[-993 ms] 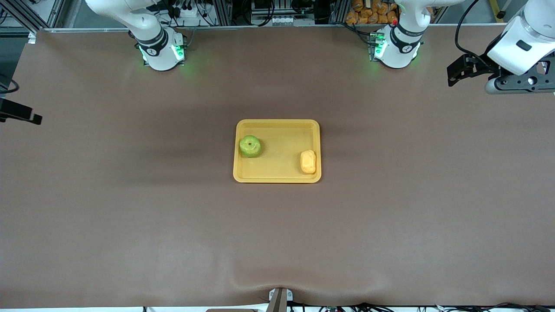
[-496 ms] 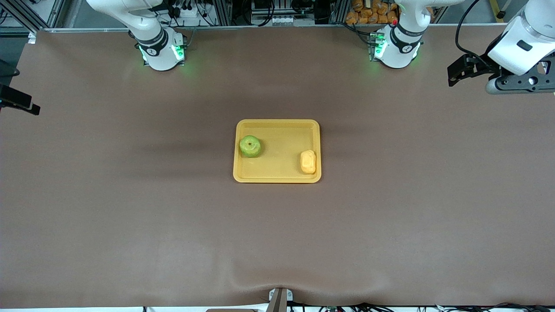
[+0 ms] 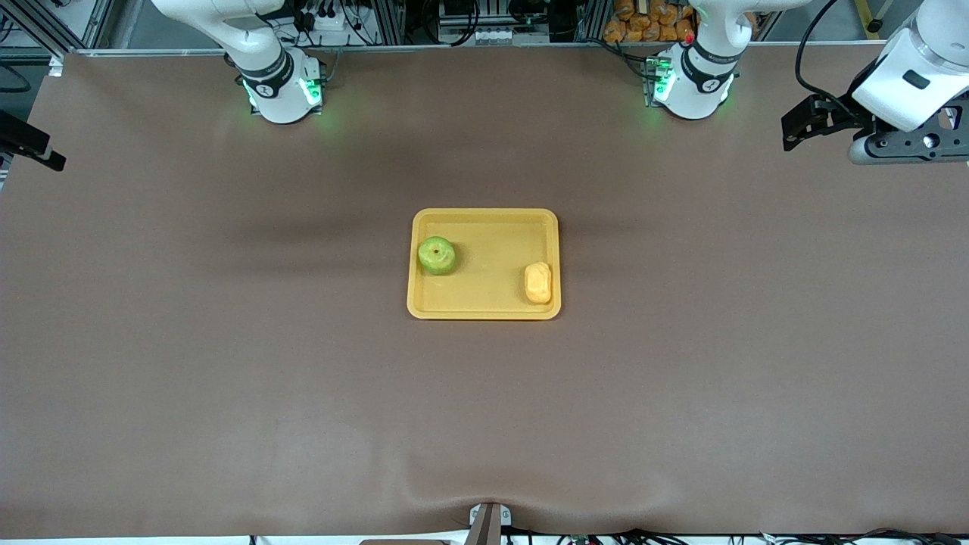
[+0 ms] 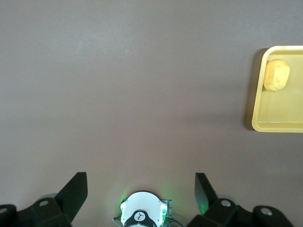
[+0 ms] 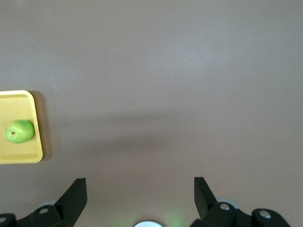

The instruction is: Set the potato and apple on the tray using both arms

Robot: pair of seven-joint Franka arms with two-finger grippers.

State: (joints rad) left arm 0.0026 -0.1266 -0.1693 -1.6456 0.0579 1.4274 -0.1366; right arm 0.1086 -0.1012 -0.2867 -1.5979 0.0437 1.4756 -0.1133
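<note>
Yellow tray (image 3: 484, 306) holds apple (image 3: 437, 255), potato (image 3: 538, 282).

Soft, even overhead light falls on the brown table (image 3: 227, 378), with no glare. Faint broad shadow bands lie beside the tray (image 3: 484, 309), toward each end of the table. Green glow rings the arm bases (image 3: 280, 94). Both wrist views look slightly hazy.

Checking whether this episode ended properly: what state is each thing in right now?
apple: resting in the tray, at the right arm's end, free of any grip.
potato: resting in the tray, at the left arm's end, nearer the front camera than the apple.
tray: flat on the table, holding both.
left gripper: jaws open, empty, over bare table.
right gripper: jaws open, empty, over bare table.
</note>
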